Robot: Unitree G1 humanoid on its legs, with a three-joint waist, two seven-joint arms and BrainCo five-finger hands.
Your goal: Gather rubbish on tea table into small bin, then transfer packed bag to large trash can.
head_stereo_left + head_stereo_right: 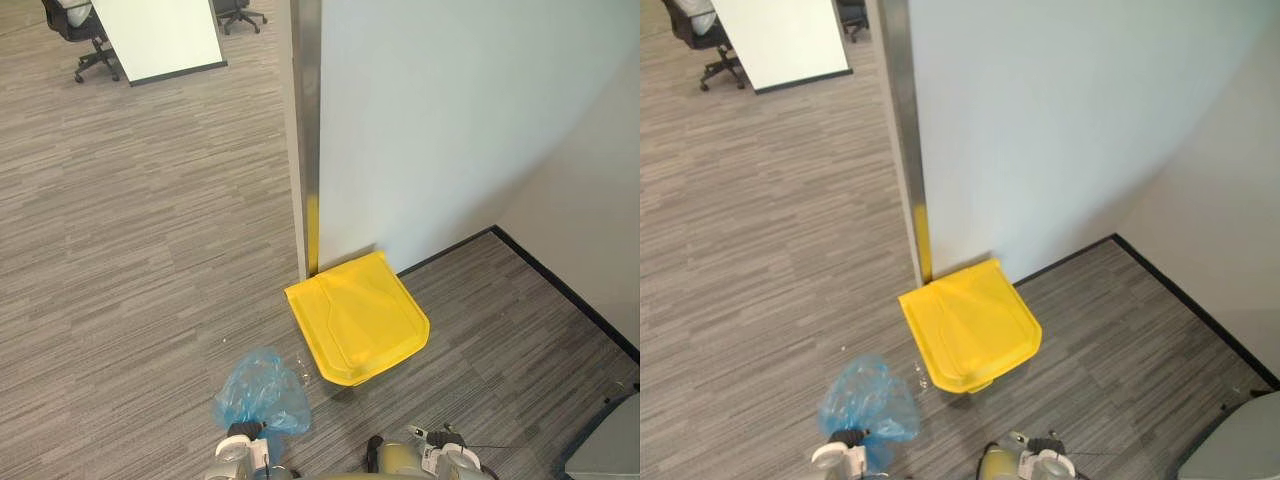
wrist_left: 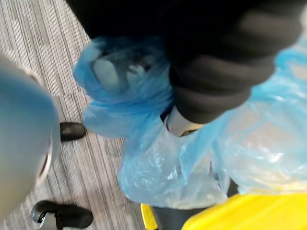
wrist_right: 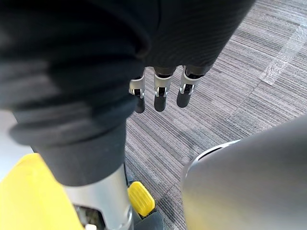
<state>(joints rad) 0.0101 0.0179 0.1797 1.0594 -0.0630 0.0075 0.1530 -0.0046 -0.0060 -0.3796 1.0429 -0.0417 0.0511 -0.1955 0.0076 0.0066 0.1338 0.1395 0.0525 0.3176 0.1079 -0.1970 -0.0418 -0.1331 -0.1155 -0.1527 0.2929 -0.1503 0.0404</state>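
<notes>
A crumpled blue plastic bag (image 1: 262, 395) hangs from my left hand (image 1: 240, 442) just above the carpet, left of the large trash can. In the left wrist view the bag (image 2: 144, 163) bunches round that hand (image 2: 216, 72), whose fingers are curled into its gathered top. The trash can's yellow lid (image 1: 358, 318) is closed and sits against the wall corner; its yellow pedal (image 3: 140, 197) shows low at the front. My right hand (image 3: 160, 96) hangs at my side over the carpet, its fingers straight and holding nothing.
A white wall (image 1: 450, 120) with a metal edge post (image 1: 306, 130) stands behind the can, and a black baseboard (image 1: 560, 280) runs along the right. A white partition and an office chair (image 1: 80, 30) stand far left. A grey object (image 1: 610, 445) sits at the lower right.
</notes>
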